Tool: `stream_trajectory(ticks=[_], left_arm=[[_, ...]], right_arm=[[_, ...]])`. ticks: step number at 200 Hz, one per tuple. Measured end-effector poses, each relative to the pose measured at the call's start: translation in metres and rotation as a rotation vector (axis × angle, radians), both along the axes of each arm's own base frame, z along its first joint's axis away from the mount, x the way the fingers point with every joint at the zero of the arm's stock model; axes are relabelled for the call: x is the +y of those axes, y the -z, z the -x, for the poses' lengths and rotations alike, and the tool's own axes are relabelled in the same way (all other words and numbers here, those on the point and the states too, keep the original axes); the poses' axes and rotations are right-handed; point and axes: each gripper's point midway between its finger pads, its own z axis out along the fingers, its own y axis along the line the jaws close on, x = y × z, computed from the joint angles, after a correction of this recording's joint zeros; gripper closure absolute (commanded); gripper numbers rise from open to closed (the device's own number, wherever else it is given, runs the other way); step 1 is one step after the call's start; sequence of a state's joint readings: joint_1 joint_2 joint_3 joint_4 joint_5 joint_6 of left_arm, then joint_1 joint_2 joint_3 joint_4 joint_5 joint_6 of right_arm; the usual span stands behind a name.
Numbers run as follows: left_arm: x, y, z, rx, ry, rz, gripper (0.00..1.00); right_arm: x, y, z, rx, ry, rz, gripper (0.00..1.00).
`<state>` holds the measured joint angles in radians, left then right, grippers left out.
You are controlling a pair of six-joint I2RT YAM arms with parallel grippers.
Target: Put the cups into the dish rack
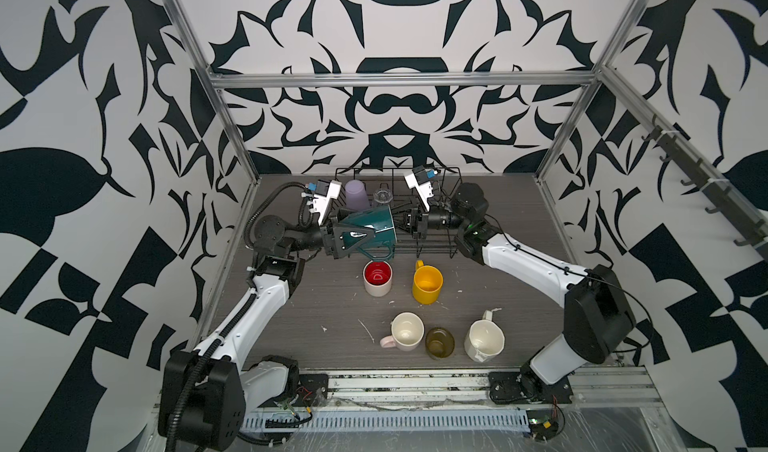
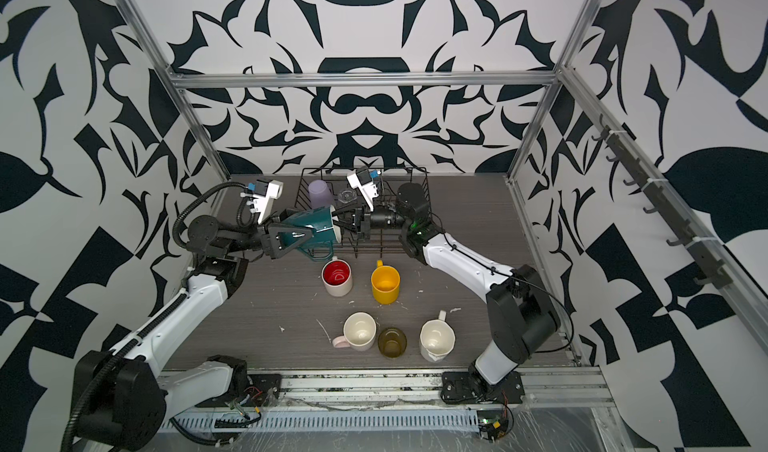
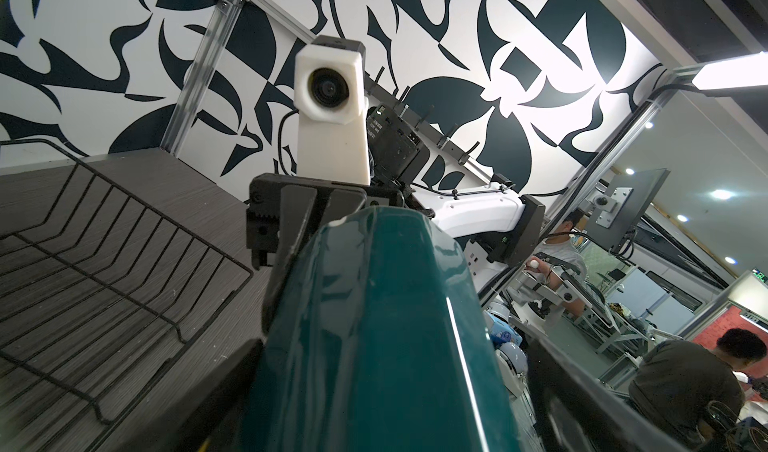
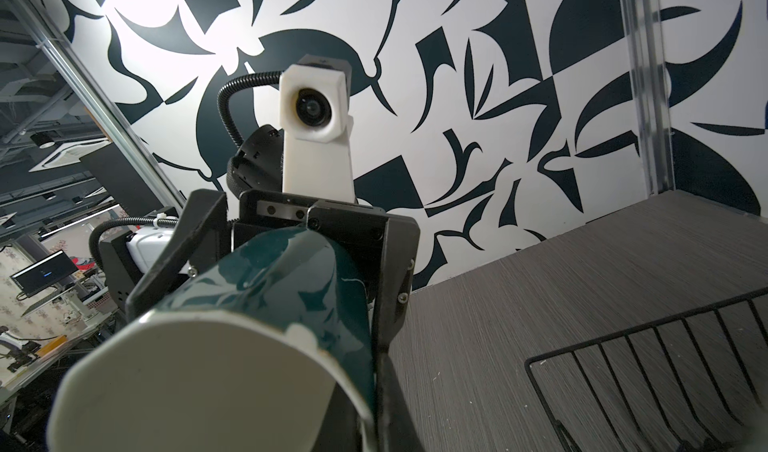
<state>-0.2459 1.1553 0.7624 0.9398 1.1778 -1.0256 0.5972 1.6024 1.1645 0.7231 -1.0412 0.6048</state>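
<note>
**Top views.** The dark green mug (image 1: 376, 220) was clear of the table (image 1: 332, 304). It lay on its side in the air at the left front of the dish rack (image 1: 432, 242), handle down and rim toward the right arm. The left gripper (image 1: 360, 226) had its jaws spread wide on either side of the mug's base end. Whether they pressed on the wall could not be told. The right gripper (image 1: 402, 220) was pinched tight on the mug's rim. Both top views showed the lilac tumbler (image 1: 356, 194) and the clear glass (image 1: 383, 197) inside the rack. On the table stood the red-lined pink mug (image 1: 377, 278) and the yellow mug (image 1: 427, 284). Nearer the arm bases, in a row, were the cream mug (image 1: 406, 331), the olive glass (image 1: 439, 342) and the white faceted mug (image 1: 484, 341).

**Left wrist view.** The mug's green wall filled the middle. The right gripper's fingers (image 3: 297, 208) closed at its far rim, and the rack's wires lay beside it.

**Right wrist view.** The mug's white inside faced the camera. One right finger (image 4: 388, 387) lay against the outside of the rim. The left gripper's fingers stood apart on each side of the base.
</note>
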Motion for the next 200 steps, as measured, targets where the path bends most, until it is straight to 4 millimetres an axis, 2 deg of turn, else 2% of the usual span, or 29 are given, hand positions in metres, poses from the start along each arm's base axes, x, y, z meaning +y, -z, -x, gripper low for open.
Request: stream_trajectory(ticks=[131, 158, 175, 187, 200], left_arm=[[0.0004, -0.0028, 0.0018, -0.029, 0.0, 0.005, 0.02], [0.0004, -0.0027, 0.0011, -0.03, -0.004, 0.005, 0.07], [0.0005, -0.0026, 0.0005, -0.03, -0.007, 0.005, 0.14], [0.0006, -0.0023, 0.0002, -0.035, -0.008, 0.005, 0.23], [0.0009, -0.0016, -0.0005, -0.033, -0.01, 0.003, 0.27]], right_arm=[[0.0009, -0.005, -0.0002, 0.049, 0.026, 0.051, 1.0], [0.0011, -0.006, 0.0005, 0.053, 0.034, 0.061, 1.0], [0.0013, -0.0068, 0.0017, 0.055, 0.036, 0.064, 1.0], [0.0015, -0.0068, 0.0018, 0.058, 0.038, 0.067, 1.0], [0.0016, -0.0061, 0.001, 0.062, 0.043, 0.071, 1.0]])
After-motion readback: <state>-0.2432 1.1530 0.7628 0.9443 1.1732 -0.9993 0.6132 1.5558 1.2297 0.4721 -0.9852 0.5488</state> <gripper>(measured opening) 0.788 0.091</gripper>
